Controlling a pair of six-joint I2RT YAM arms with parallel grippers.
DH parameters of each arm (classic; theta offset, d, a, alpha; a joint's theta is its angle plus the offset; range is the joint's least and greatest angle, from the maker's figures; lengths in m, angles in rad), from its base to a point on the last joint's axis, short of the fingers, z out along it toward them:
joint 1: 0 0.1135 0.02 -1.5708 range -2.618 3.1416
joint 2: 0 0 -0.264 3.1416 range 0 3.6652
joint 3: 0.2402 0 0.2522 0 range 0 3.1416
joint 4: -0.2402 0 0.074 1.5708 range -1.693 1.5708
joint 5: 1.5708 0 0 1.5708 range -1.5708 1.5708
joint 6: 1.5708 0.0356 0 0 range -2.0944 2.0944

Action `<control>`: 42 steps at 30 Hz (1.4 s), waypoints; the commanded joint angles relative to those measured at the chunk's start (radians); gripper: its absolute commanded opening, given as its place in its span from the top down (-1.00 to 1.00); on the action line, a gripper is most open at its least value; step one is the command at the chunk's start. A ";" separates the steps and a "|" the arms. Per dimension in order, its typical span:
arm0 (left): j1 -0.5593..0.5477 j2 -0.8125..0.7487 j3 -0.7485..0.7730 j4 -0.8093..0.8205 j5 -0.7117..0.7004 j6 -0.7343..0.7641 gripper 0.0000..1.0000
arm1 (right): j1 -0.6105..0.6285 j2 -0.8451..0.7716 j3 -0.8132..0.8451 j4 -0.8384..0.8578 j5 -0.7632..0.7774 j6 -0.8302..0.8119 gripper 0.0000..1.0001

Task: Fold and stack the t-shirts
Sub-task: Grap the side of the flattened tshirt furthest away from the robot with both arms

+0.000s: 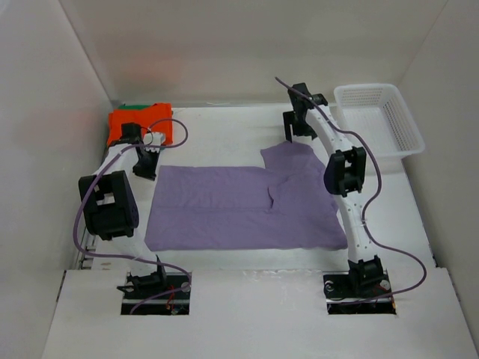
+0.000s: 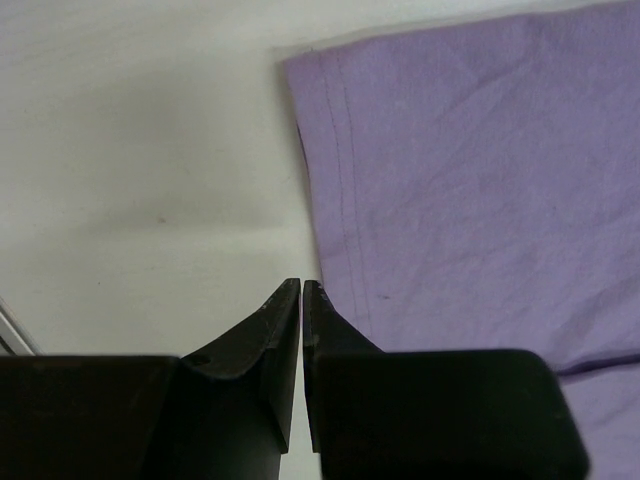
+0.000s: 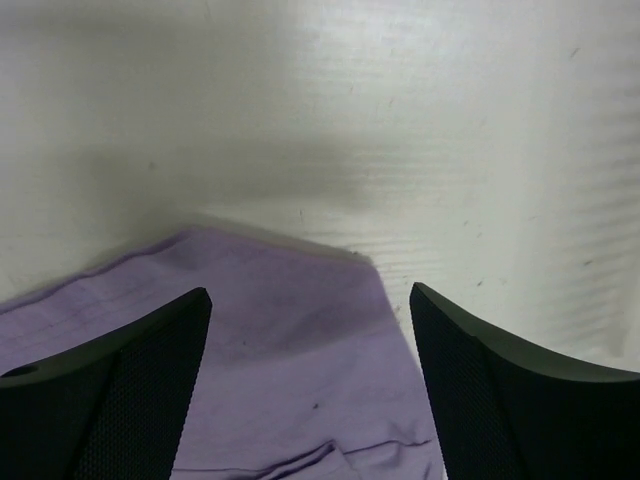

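The lavender t-shirt (image 1: 239, 206) lies spread flat across the middle of the table, one sleeve (image 1: 288, 155) sticking out at the far right. A folded orange t-shirt (image 1: 142, 123) sits at the far left on a green one (image 1: 135, 107), of which only an edge shows. My left gripper (image 1: 145, 170) is shut and empty just off the lavender shirt's far left hemmed corner (image 2: 320, 70). My right gripper (image 1: 297, 136) is open above the sleeve's far edge (image 3: 300, 300), holding nothing.
A white mesh basket (image 1: 389, 112) stands at the far right corner. White walls close in the table at the back and on both sides. The arms' bases sit at the near edge.
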 commanded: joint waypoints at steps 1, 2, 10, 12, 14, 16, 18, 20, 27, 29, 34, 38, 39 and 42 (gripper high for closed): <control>0.007 -0.066 -0.016 -0.028 -0.019 0.035 0.90 | 0.018 0.030 0.120 0.055 0.043 -0.087 -0.71; 0.007 -0.071 -0.017 -0.031 -0.025 0.042 0.89 | 0.022 0.047 0.138 0.054 0.054 -0.090 -0.73; 0.009 -0.083 -0.005 -0.071 -0.058 0.089 0.89 | 0.074 0.083 0.171 0.046 0.069 -0.144 -0.74; 0.007 -0.079 0.012 -0.077 -0.058 0.089 0.88 | 0.078 0.058 0.126 0.041 0.055 -0.159 -0.81; 0.007 -0.066 0.027 -0.077 -0.058 0.088 0.88 | 0.084 0.035 0.082 0.057 0.037 -0.176 -0.83; -0.002 -0.053 0.039 -0.075 -0.055 0.080 0.88 | 0.097 0.015 0.042 0.086 0.028 -0.200 -0.82; -0.007 -0.045 0.042 -0.069 -0.050 0.074 0.88 | 0.118 0.003 0.019 0.118 0.028 -0.213 -0.87; -0.010 -0.037 0.042 -0.068 -0.049 0.071 0.88 | 0.137 0.006 0.019 0.133 0.031 -0.207 -0.92; -0.011 -0.025 0.041 -0.066 -0.047 0.072 0.88 | 0.178 0.029 -0.023 0.118 -0.015 -0.196 -0.96; -0.011 -0.025 0.042 -0.066 -0.047 0.072 0.88 | 0.178 0.035 -0.021 0.112 -0.023 -0.182 -0.92; -0.010 -0.029 0.047 -0.068 -0.047 0.074 0.88 | 0.158 0.030 -0.021 0.077 -0.109 -0.131 -0.70; -0.007 -0.037 0.050 -0.074 -0.045 0.072 0.88 | 0.129 0.024 -0.039 0.011 -0.184 -0.079 -0.39; -0.007 -0.042 0.050 -0.075 -0.044 0.072 0.88 | 0.127 0.020 -0.050 0.000 -0.189 -0.073 -0.36; -0.008 -0.052 0.047 -0.077 -0.044 0.072 0.88 | 0.124 0.015 -0.064 -0.023 -0.195 -0.056 -0.21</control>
